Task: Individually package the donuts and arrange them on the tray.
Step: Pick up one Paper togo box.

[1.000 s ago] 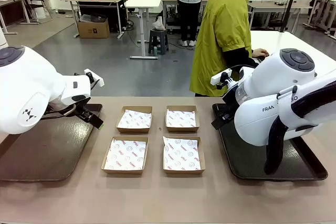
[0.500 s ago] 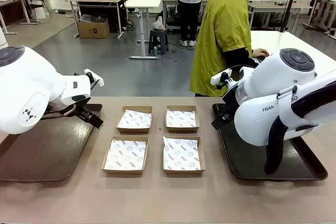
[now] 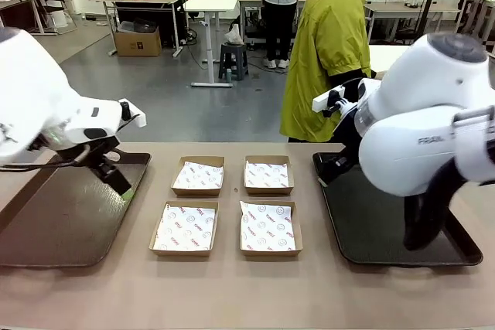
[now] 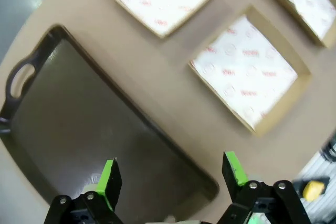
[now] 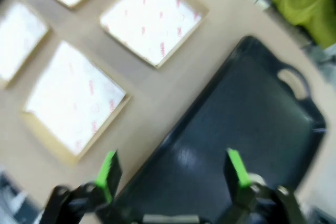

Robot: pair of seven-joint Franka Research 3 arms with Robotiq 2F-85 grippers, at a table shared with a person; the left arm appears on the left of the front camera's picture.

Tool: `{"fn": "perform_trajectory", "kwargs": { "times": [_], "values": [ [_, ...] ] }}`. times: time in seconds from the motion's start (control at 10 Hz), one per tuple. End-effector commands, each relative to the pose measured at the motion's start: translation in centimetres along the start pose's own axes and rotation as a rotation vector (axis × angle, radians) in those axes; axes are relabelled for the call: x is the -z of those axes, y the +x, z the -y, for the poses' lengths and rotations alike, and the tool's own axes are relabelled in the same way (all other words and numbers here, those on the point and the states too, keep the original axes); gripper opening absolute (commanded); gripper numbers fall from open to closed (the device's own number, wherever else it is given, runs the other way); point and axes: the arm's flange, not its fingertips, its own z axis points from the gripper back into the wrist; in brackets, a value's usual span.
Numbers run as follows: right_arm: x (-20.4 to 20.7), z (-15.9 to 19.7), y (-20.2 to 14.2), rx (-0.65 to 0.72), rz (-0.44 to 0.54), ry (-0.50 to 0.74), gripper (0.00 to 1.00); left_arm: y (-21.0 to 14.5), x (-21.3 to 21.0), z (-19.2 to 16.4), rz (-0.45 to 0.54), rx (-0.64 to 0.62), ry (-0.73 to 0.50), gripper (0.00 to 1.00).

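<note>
No donuts are in view. Two dark trays lie on the table, the left tray (image 3: 62, 229) and the right tray (image 3: 387, 245). My left gripper (image 3: 117, 180) hangs open over the left tray's far right corner. In the left wrist view, the left gripper (image 4: 172, 174) holds nothing between its green pads, with the tray (image 4: 79, 129) below. My right gripper (image 3: 331, 168) is over the right tray's far left corner. In the right wrist view, the right gripper (image 5: 172, 169) is open and empty above its tray (image 5: 247, 119).
Four cardboard boxes with printed paper liners sit between the trays: far left (image 3: 198, 175), far right (image 3: 268, 175), near left (image 3: 184, 228), near right (image 3: 269, 227). A person in a yellow-green jacket (image 3: 329, 52) stands at the far side.
Both arms have lifted: the left arm swung up and left, the right arm rose. Both grippers stayed open. Boxes and trays have not moved.
</note>
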Motion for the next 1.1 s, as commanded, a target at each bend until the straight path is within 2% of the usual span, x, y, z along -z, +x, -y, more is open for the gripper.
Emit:
{"fn": "perform_trajectory", "kwargs": {
  "times": [0.0, 0.3, 0.4, 0.5, 0.7, 0.8, 0.9, 1.0],
  "values": [
    [-4.1, -3.8, -11.0, 0.002, -0.078, -0.004, 1.00, -9.6, -2.5, 2.8, -0.034, 0.038, -0.048, 1.00],
    [-4.4, -4.6, -14.3, -0.024, -0.161, -0.006, 1.00, -11.3, -2.5, 2.9, 0.023, 0.011, -0.048, 1.00],
    [-3.2, -3.6, -14.1, -0.029, -0.198, -0.177, 1.00, -2.8, -5.8, 0.5, -0.058, 0.024, -0.043, 1.00],
    [-7.1, -1.4, -3.0, -0.012, -0.157, 0.026, 1.00, -2.8, -5.8, 0.5, -0.058, 0.024, -0.043, 1.00],
    [-7.1, -1.4, -3.0, -0.012, -0.157, 0.026, 1.00, -2.8, -5.8, 0.5, -0.058, 0.024, -0.043, 1.00],
    [-7.7, -1.2, -3.3, -0.023, -0.178, -0.023, 1.00, -3.0, -6.3, 0.5, -0.053, 0.021, -0.043, 1.00],
    [-7.6, 0.2, -3.9, 0.138, -0.076, 0.199, 1.00, -3.1, -6.6, -1.3, 0.077, -0.171, -0.348, 1.00],
    [-7.9, 2.3, -5.3, 0.329, 0.029, 0.437, 1.00, -3.9, -7.1, -3.3, 0.185, -0.301, -0.625, 1.00]
  ]
}}
